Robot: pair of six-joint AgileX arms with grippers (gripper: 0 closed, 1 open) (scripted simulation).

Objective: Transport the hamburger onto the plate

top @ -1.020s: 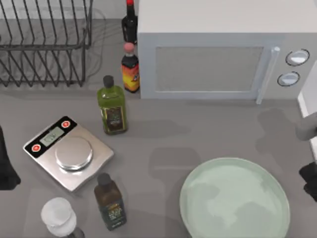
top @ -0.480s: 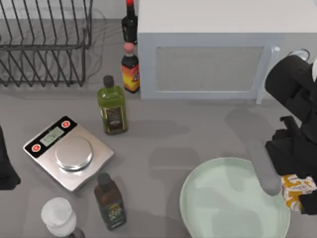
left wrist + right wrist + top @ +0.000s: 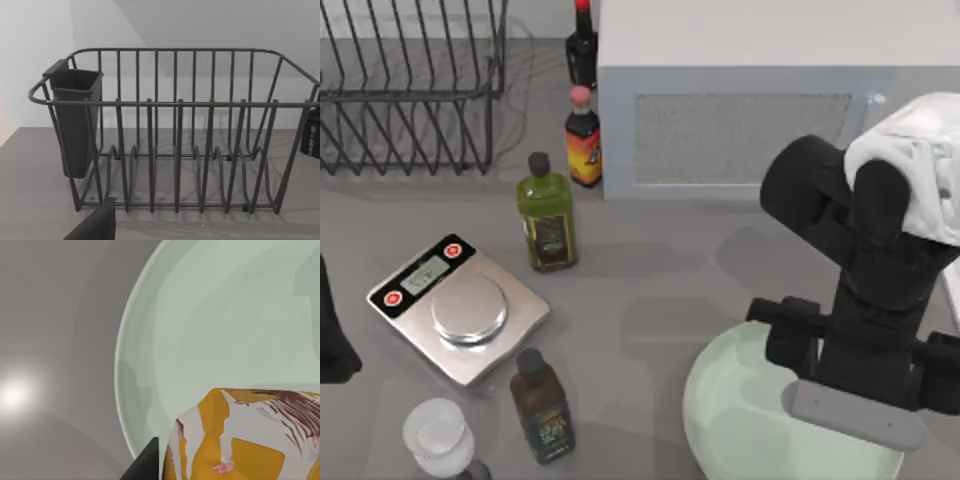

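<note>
Our right gripper (image 3: pixel 235 460) holds the hamburger (image 3: pixel 240 440) clamped between its fingers (one dark finger shows at its 8 o'clock), hanging above the plate (image 3: pixel 740 420) at the counter's (image 3: pixel 650 290) 5 o'clock.

Four bottles (image 3: pixel 547 212), one plate (image 3: pixel 740 420), one hamburger (image 3: pixel 240 440).

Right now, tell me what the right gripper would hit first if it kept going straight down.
Most likely the plate: the right gripper holds the hamburger above it. Depth is unclear.
</note>
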